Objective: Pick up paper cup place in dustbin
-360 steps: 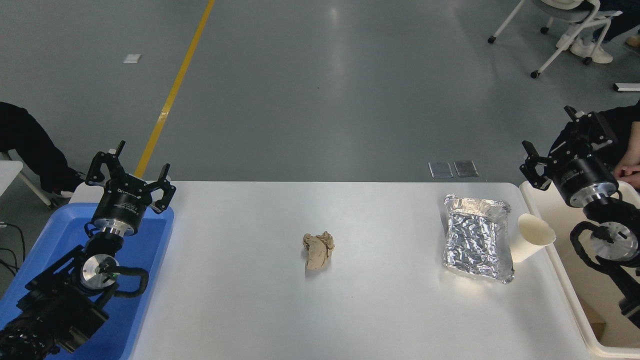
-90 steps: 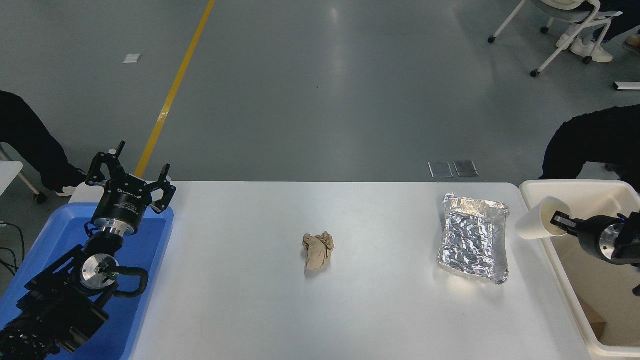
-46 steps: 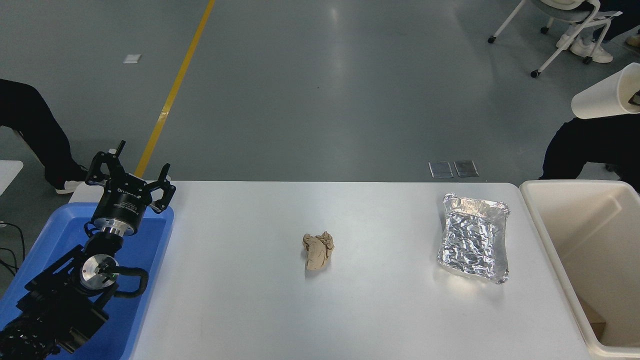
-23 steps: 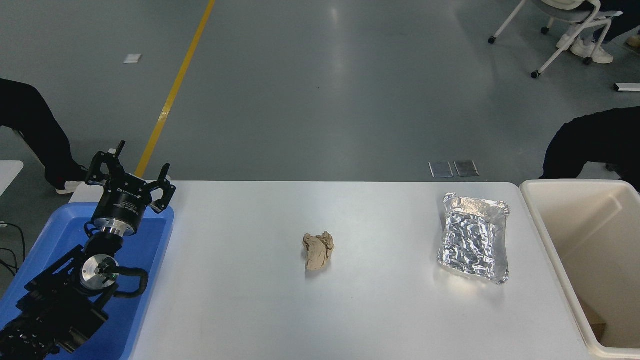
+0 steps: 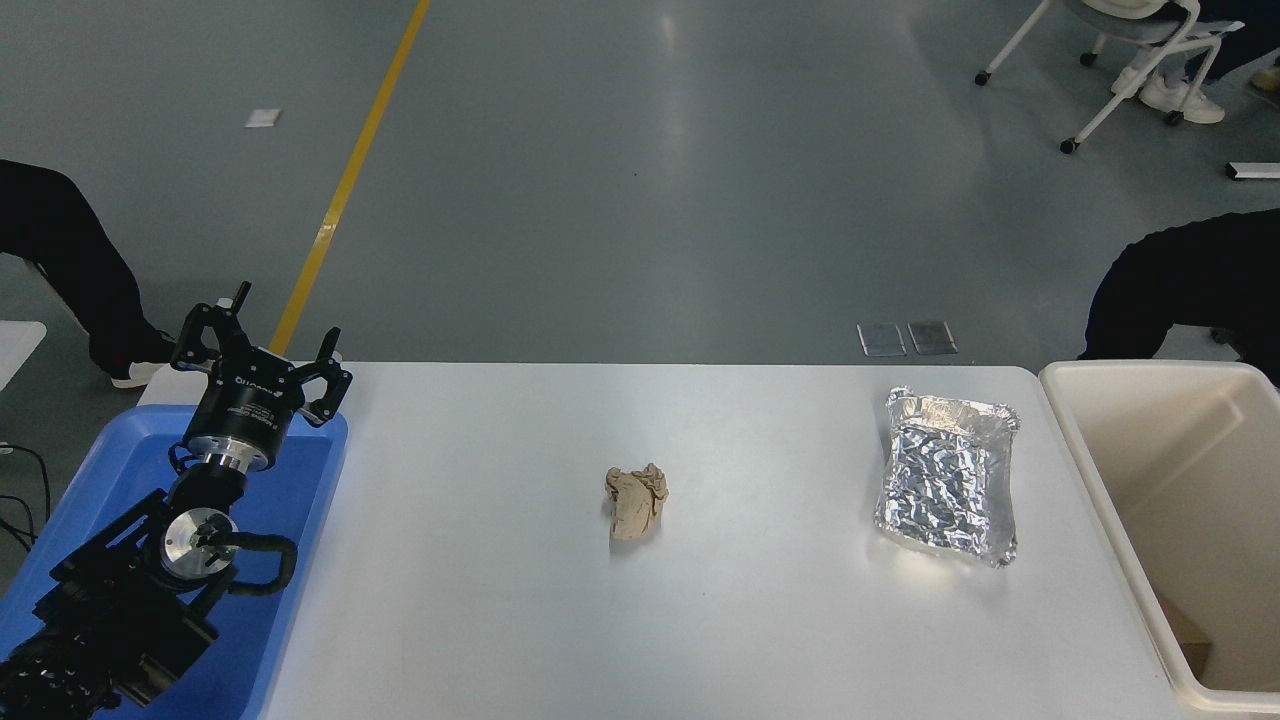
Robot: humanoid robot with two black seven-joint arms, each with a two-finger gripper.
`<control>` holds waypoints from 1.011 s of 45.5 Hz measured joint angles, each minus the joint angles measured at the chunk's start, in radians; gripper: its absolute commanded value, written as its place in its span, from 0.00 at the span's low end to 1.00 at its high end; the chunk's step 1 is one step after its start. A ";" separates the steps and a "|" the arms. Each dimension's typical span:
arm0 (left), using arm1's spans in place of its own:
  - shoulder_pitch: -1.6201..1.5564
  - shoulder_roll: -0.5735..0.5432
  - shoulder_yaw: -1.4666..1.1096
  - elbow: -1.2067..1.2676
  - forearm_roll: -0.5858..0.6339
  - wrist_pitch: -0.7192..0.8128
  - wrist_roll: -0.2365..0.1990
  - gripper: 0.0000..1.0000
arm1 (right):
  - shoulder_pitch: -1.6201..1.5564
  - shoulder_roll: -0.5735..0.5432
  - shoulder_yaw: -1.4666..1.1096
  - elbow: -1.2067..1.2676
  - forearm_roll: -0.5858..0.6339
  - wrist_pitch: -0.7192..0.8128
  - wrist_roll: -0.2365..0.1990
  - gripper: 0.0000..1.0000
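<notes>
Resting over the blue tray (image 5: 300,480) at the table's left edge, the left gripper (image 5: 262,360) sits parked with its fingers spread and nothing between them. The right arm and the paper cup cannot be seen anywhere. At the right edge of the white table (image 5: 700,620) stands the dustbin (image 5: 1120,500). A foil tray (image 5: 948,487) lies near it, and a crumpled brown paper ball (image 5: 636,500) lies at mid-table.

Black left gripper (image 5: 258,345); blue tray (image 5: 290,480) beneath it. White table (image 5: 480,600). Brown paper ball (image 5: 636,502). Crinkled silver foil tray (image 5: 948,478). Cream-beige dustbin (image 5: 1105,470).
</notes>
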 measured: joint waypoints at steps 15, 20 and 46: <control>0.000 0.000 0.000 -0.001 0.000 0.000 0.000 0.99 | -0.170 0.101 0.137 -0.038 0.006 -0.081 -0.002 0.00; 0.000 0.000 0.000 0.000 0.001 0.000 0.000 0.99 | -0.209 0.136 0.167 -0.041 0.007 -0.098 -0.002 0.00; 0.000 0.000 0.000 0.000 0.000 0.000 0.000 0.99 | -0.252 0.189 0.214 -0.045 0.005 -0.118 -0.001 1.00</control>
